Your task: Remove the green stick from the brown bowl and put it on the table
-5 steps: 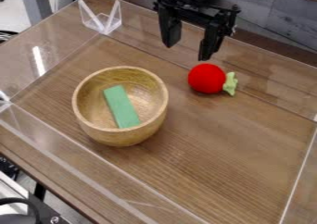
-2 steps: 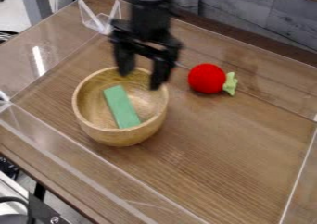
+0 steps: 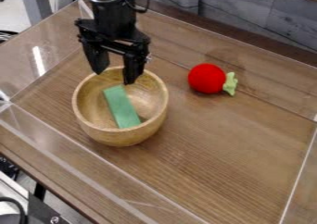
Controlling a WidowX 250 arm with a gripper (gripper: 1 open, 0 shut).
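Nearest the front edge of the worktop (image 3: 235, 163) sits the brown bowl (image 3: 87, 117), toward the left side, and inside it lies the green stick (image 3: 121, 107), flat on the bowl's floor and clear of the walls as far as can be seen. Its long axis runs on a slant: the near end points toward the front-right of the worktop, the far end toward the back-left corner.

Just behind and above the far end of the stick hangs the end effector (image 3: 114, 72), pointing straight down with its jaws spread wide and nothing between them. Its tips stand at about the height of the bowl's far rim, over the back part of the bowl. So the stick lies below the end effector and a little toward the front edge. In my judgement the coming move calls for a short shift toward the front and a descent, with the jaws set across the stick's narrow width rather than along its length.

Farther back and to the right, well apart from the bowl, rests a red ball (image 3: 207, 78) with a small green leaf.
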